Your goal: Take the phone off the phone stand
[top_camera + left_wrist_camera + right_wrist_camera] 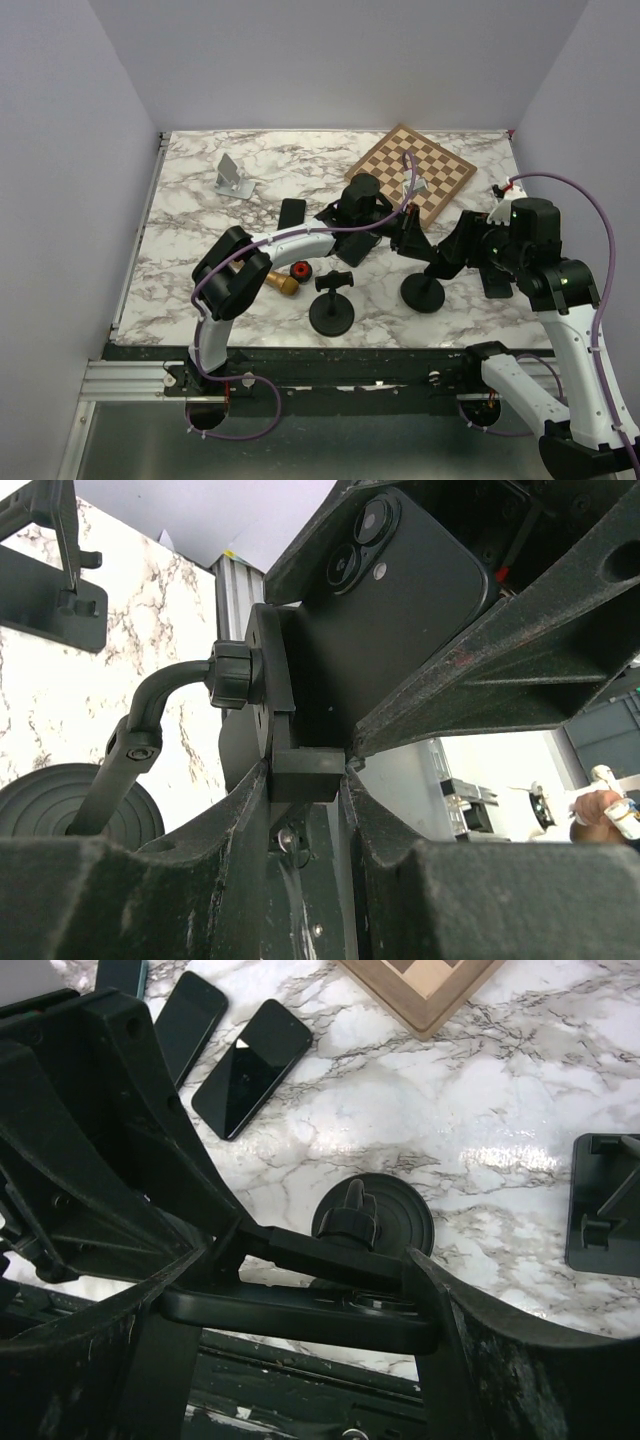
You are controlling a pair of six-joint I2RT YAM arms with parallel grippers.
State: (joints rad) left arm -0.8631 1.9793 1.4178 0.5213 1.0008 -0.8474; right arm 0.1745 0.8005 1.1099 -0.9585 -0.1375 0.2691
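Note:
A black phone [400,600] with two camera lenses sits in the cradle of a black phone stand with a round base [423,292]. In the left wrist view my left gripper [305,780] is shut on the stand's lower bracket [305,770], just under the phone. In the right wrist view my right gripper [300,1285] is shut across the phone [300,1318], seen edge-on, one finger at each end, above the stand's base [375,1220]. In the top view both grippers, left [385,228] and right [415,243], meet over that stand.
A second black stand [333,312] stands near the front. Two loose phones [292,211] [358,247] lie mid-table, with a chessboard [412,170] behind. A silver stand [232,178] is at the far left. A wooden handle-like object [285,283] and a round red one [299,269] lie by the left arm.

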